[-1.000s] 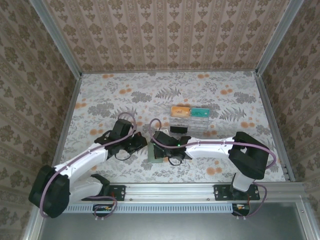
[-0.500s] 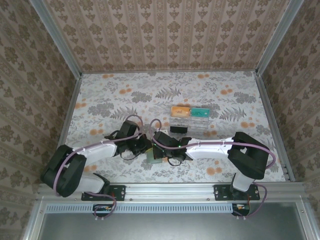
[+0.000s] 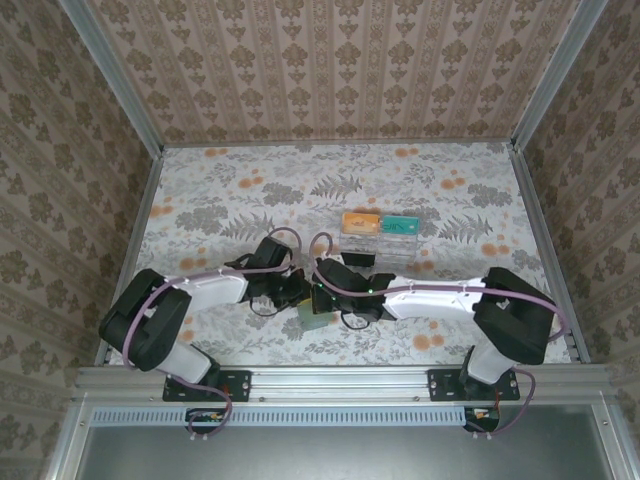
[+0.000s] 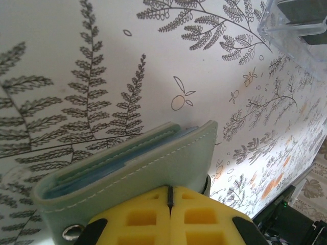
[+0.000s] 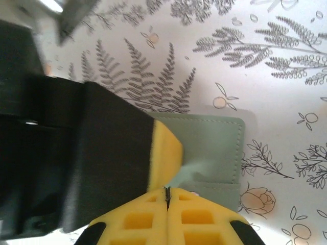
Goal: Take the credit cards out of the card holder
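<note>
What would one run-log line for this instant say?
left pincer: shut at card holder | right pincer: shut beside it | card holder: folded | credit cards: in clear tray

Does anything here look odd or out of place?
Nothing is spilled or broken. What stands out: the left end effector and right end effector, both shut, crowd the one folded card holder near the front edge, while an orange card and a teal card already sit at the clear tray behind.

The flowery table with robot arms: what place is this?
Probably a robot test booth: a left arm and a right arm bolted to a metal rail, and wallpapered walls in an aluminium frame around the table.
</note>
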Controlling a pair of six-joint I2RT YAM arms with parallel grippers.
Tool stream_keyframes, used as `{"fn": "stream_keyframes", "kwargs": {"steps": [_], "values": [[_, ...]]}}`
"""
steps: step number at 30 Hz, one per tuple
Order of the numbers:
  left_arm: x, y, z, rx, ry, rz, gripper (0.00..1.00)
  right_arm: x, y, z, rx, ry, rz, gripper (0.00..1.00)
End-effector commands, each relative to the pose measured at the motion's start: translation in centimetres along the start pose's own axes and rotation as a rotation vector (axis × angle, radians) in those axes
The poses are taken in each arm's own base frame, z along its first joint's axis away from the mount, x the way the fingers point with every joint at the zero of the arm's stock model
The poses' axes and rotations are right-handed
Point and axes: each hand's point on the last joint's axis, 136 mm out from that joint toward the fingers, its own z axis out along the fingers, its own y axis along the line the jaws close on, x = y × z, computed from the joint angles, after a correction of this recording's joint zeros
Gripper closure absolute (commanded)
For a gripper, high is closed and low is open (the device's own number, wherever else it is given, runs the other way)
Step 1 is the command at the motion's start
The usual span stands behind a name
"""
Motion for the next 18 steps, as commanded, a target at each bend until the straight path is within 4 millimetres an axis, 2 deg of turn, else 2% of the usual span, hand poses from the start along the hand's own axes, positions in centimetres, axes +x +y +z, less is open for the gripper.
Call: {"fn": "stream_keyframes", "kwargs": {"steps": [1, 6, 8, 12, 18], "values": [[2.4, 8.7, 1.7, -0.297, 0.050, -0.067, 1.00, -1.7, 0.4, -1.6, -0.027, -0.064, 0.029, 1.00], [1.9, 7.6, 1.6, -0.272, 0.045, -0.045, 1.00, -1.2, -0.6, -1.8, 0.011, -0.035, 0.007, 1.00], [1.5, 6.5, 1.0, -0.248, 0.028, -0.023, 1.00, -0.6, -1.4, -1.7, 0.040, -0.016, -0.003, 0.85], [0.3, 4.1, -1.1, -0.183, -0.033, 0.000, 1.00, 0.0, -2.6, -1.7, 0.080, -0.008, -0.027, 0.70], [-1.1, 1.1, -4.8, -0.101, -0.127, 0.030, 0.97, 0.8, -2.0, -1.0, 0.094, 0.078, -0.125, 0.61]]}}
